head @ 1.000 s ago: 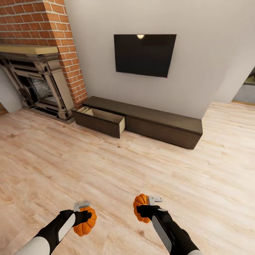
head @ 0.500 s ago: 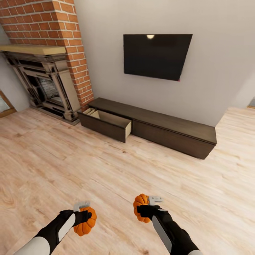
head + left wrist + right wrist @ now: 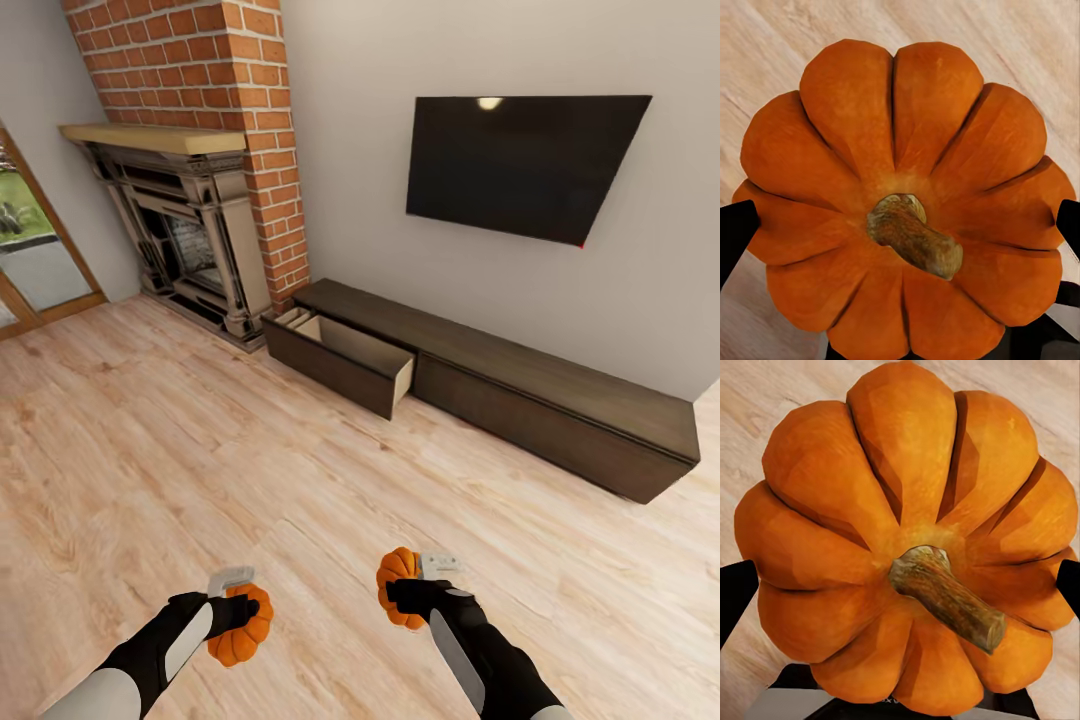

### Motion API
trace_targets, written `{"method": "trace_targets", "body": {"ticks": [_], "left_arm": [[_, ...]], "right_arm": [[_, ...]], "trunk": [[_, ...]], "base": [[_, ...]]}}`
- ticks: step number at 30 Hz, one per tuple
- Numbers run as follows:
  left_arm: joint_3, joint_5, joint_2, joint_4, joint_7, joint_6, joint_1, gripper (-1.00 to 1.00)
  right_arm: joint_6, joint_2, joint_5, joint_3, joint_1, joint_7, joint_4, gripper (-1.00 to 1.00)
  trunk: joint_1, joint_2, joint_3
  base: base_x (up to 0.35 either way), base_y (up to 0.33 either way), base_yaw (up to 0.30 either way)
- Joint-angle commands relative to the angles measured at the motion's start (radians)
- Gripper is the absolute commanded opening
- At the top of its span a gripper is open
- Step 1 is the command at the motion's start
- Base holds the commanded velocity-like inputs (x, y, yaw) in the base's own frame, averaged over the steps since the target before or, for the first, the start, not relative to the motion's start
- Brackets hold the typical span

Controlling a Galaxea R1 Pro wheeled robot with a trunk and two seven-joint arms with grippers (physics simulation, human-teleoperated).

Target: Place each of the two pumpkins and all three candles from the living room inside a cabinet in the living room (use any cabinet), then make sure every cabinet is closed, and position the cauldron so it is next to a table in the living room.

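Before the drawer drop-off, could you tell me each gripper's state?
Left gripper: closed on a pumpkin.
Right gripper: closed on the other pumpkin.

Bare wood floor [image 3: 300, 470] runs from you all the way to the cabinet [image 3: 560, 400], nothing standing on it. The cabinet's drawer [image 3: 345, 360] at the fireplace end is pulled out, top open, beige interior reachable from above. Fireplace [image 3: 190, 240] and brick column [image 3: 240, 130] stand just beside that drawer end. TV [image 3: 525, 165] hangs on the wall above the cabinet, well apart from its top.
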Motion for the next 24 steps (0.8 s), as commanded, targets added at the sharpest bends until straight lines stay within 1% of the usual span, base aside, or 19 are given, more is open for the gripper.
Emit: {"method": "trace_targets", "body": {"ticks": [1,11,24], "left_arm": [[-0.008,0.01,0.001,-0.003,0.01,0.004,-0.001,-1.0],[-0.008,0.01,0.001,-0.001,0.01,0.003,-0.001,-1.0],[-0.008,0.01,0.001,-0.001,0.01,0.003,-0.001,-1.0]], "right_arm": [[0.003,-0.001,-0.011,0.003,-0.001,-0.008,-0.002,-1.0],[0.003,-0.001,-0.011,0.003,-0.001,-0.008,-0.001,-1.0],[0.003,-0.002,-0.011,0.003,-0.001,-0.008,-0.001,-1.0]], "trunk": [[0.001,-0.002,-0.002],[0.001,-0.002,-0.002],[0.001,-0.002,-0.002]], "base": [[0.336,0.0,0.287],[0.336,0.073,0.287],[0.336,0.124,0.287]]}}
